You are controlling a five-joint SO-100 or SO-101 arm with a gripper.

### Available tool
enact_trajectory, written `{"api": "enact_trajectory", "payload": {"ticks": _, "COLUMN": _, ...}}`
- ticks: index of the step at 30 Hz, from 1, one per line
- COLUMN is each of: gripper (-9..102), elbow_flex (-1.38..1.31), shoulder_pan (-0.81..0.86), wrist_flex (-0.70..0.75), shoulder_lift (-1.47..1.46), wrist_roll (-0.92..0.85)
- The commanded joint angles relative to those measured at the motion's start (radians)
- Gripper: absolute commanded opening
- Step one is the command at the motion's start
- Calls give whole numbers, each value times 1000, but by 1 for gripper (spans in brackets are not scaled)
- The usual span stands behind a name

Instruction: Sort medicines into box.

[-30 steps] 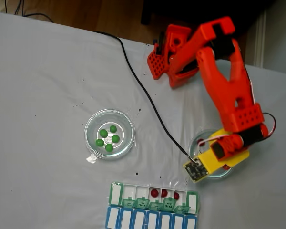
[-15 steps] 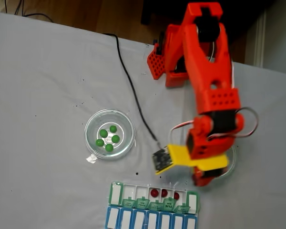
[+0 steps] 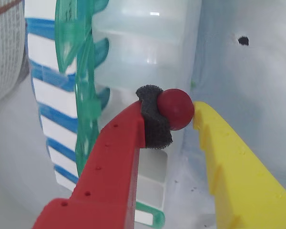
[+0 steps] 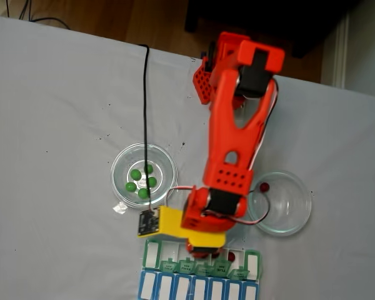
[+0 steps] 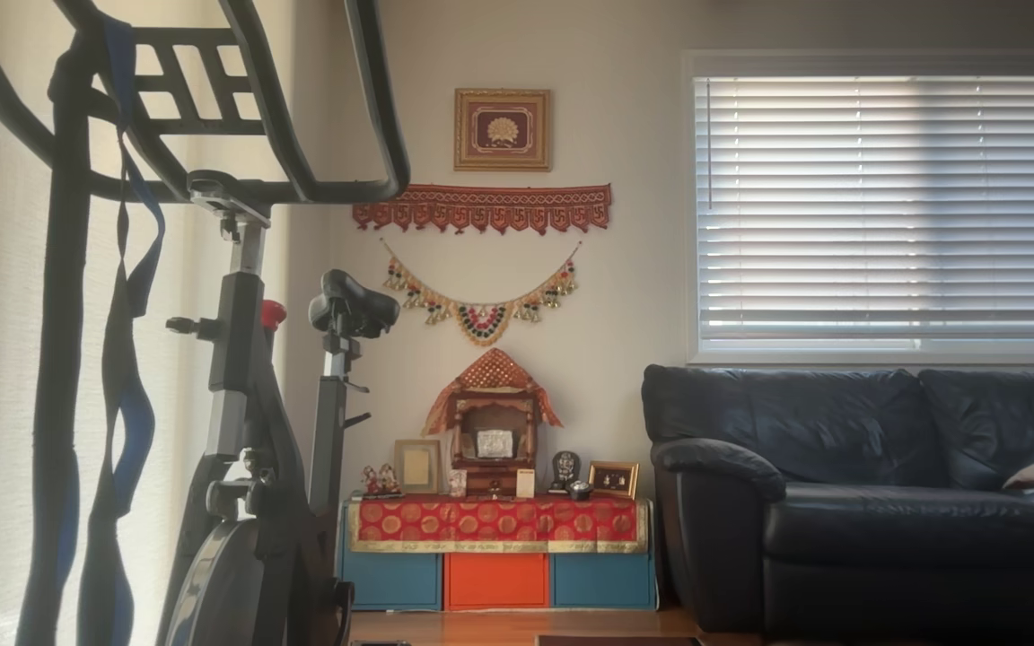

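I see the gripper (image 3: 181, 119) clenched on a red pill (image 3: 175, 109) — pinched between the foam pad on the red finger (image 3: 115, 167) and the yellow finger (image 3: 233, 167). In the wrist view it sits just over the box (image 3: 148, 43), by the green lids. In the fixed view the arm (image 4: 234, 125) covers the middle of the box (image 4: 151, 253). One red pill (image 4: 264, 187) lies in the right dish (image 4: 297, 212) — five green pills (image 4: 141, 182), I think, lie in the left dish (image 4: 122, 164).

My gripper (image 3: 181, 119) hangs over pill organizer (image 3: 148, 52); upright green lids (image 3: 81, 71) wall left side in wrist view; white compartments beneath open.
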Motion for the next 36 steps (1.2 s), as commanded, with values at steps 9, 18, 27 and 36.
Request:
{"api": "enact_trajectory", "payload": {"ticks": 9, "gripper": 1, "elbow_flex": -275, "shoulder_pan": 28, "wrist_flex": 64, "shoulder_lift": -64, "wrist_roll": 28}}
{"api": "enact_trajectory", "payload": {"ticks": 18, "gripper": 1, "elbow_flex": -445, "shoulder_pan": 60, "wrist_flex": 183, "shoulder_lift": -130, "wrist_roll": 12}}
{"api": "enact_trajectory", "payload": {"ticks": 27, "gripper": 1, "elbow_flex": -469, "shoulder_pan": 52, "wrist_flex": 238, "shoulder_lift": -137, "wrist_roll": 11}}
{"api": "enact_trajectory", "payload": {"ticks": 36, "gripper": 1, "elbow_flex": -460, "shoulder_pan": 28, "wrist_flex": 284, "shoulder_lift": -103, "wrist_roll": 29}}
